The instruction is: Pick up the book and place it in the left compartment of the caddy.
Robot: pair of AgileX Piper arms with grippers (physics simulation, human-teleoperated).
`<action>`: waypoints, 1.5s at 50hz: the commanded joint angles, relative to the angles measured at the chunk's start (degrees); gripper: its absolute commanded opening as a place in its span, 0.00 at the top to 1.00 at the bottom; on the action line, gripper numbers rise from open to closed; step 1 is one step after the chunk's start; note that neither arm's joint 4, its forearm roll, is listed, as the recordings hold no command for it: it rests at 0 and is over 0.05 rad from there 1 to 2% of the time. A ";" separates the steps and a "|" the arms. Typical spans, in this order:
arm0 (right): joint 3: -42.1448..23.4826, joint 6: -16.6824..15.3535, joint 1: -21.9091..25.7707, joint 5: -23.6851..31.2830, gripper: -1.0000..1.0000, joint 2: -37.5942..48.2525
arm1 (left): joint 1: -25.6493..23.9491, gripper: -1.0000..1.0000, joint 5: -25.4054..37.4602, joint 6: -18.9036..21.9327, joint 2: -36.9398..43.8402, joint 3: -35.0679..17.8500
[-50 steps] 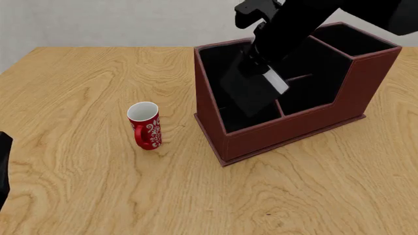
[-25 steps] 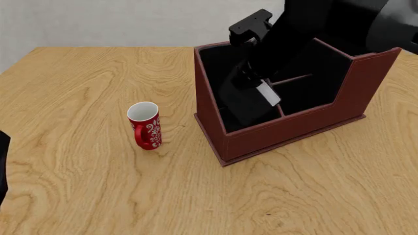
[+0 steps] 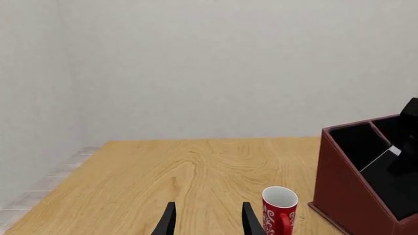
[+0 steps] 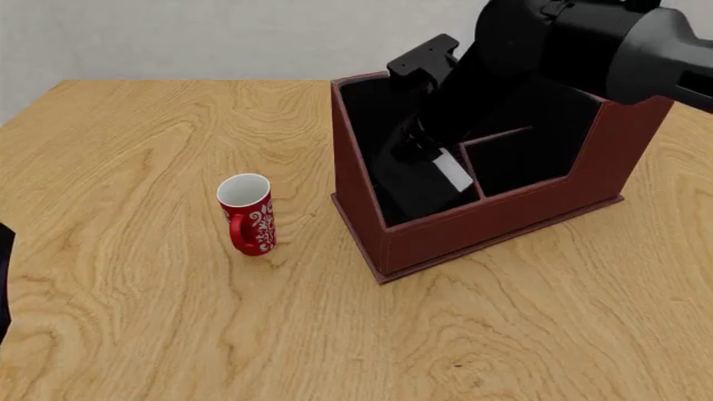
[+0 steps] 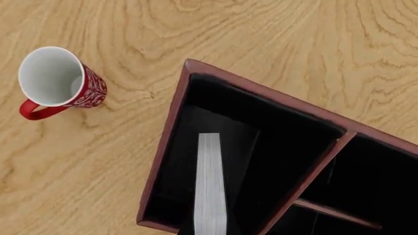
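**Book going down into the long slot: hold it square**

Your right gripper (image 4: 429, 149) has the book (image 4: 429, 171) between its jaws, closed on the upper end, and the book sits tilted, partly down inside the left compartment (image 4: 368, 100) of the caddy (image 4: 490, 230). In the right wrist view the white page edges (image 5: 210, 183) run down the middle of that slot, clear of both walls.

Judging by its thick block and hard covers, the book should handle as stiff and fairly heavy for its size; the smooth black covers may slip, so pinch across both covers near the top edge, not the pages.

Your left gripper (image 3: 207, 220) hangs open and empty over the table (image 4: 145, 317), well apart from the caddy.

No brand or readable writing shows anywhere. The covers are plain, and the red mug (image 4: 246, 214) carries only a white ornamental pattern.
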 commanded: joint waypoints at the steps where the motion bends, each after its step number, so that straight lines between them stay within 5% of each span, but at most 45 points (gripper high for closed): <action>1: 0.07 0.98 -0.34 -0.53 1.00 -0.28 | -0.12 0.00 0.27 0.01 0.00 -0.28; 11: -0.91 0.76 -0.66 0.01 1.00 -0.17 | -0.23 0.00 0.51 0.01 0.00 -0.49; 12: -0.35 0.72 -0.55 0.04 0.00 -0.22 | -0.24 0.00 0.59 0.01 0.00 -0.57; 40: -2.20 -0.57 -1.15 1.94 0.00 -0.36 | -0.10 0.00 0.30 -0.36 0.00 -0.34; 55: -14.37 -3.13 -2.95 11.52 0.00 -2.30 | -0.71 0.00 -0.26 -0.13 0.00 -0.19; 75: -12.50 -1.34 -0.61 12.78 0.00 -10.47 | -1.27 0.00 -0.02 -0.13 0.00 -0.87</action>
